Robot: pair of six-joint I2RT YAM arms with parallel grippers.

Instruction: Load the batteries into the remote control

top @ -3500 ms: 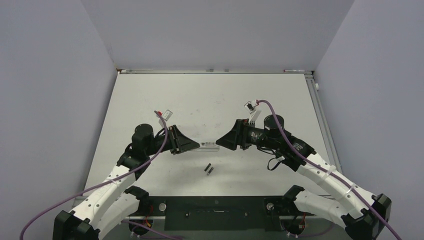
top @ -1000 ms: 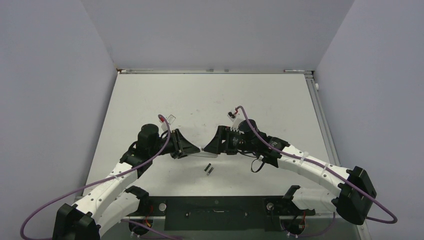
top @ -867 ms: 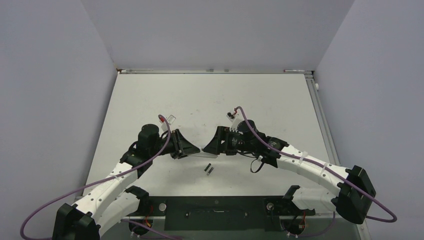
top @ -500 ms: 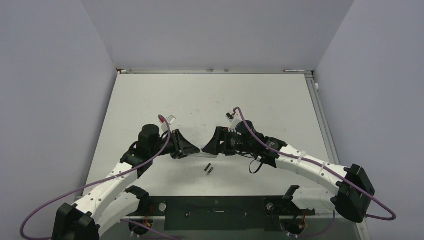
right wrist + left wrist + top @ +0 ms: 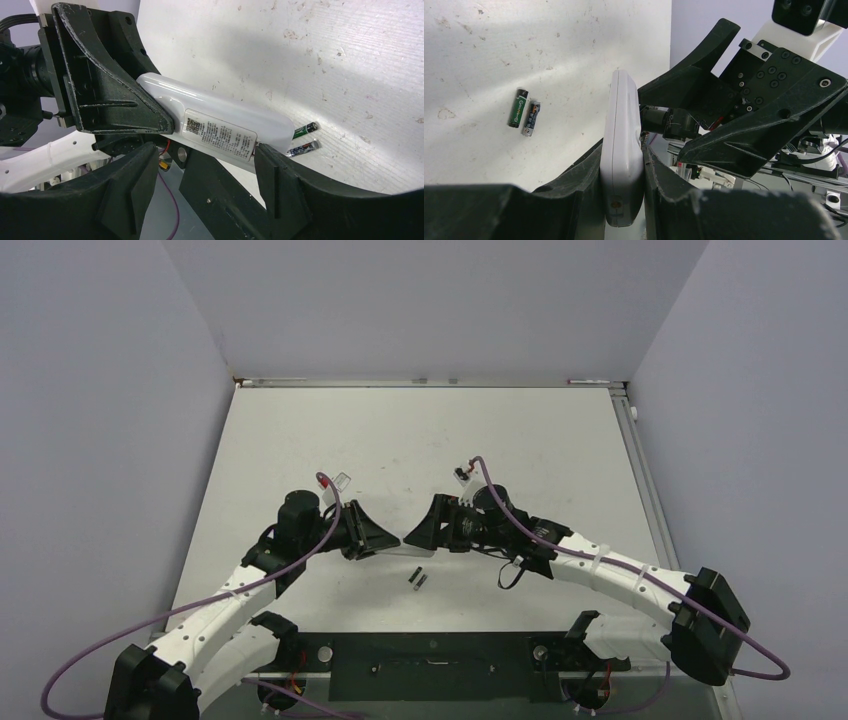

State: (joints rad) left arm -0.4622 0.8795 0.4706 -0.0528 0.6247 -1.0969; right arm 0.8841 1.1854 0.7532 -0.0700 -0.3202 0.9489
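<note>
The white remote control (image 5: pixel 621 145) stands on edge between the fingers of my left gripper (image 5: pixel 623 165), which is shut on it. In the right wrist view the remote control (image 5: pixel 220 125) shows its printed label side and sticks out from the left gripper's fingers (image 5: pixel 115 105). My right gripper (image 5: pixel 205 165) is open just in front of the remote's free end, and its right finger sits close to that end. Two dark batteries (image 5: pixel 524 112) lie side by side on the table (image 5: pixel 418 578), below both grippers. In the top view the left gripper (image 5: pixel 385 536) and right gripper (image 5: pixel 418 534) nearly meet tip to tip.
A black base plate (image 5: pixel 430 665) runs along the near table edge between the arm bases. Purple cables (image 5: pixel 200 610) loop off both arms. Grey walls close in the white table (image 5: pixel 420 430) on the left, back and right.
The right gripper has crept left toward the left gripper, closing the gap over the remote's free end. The left gripper and remote have sunk and tilted a little; the batteries have stayed put.
</note>
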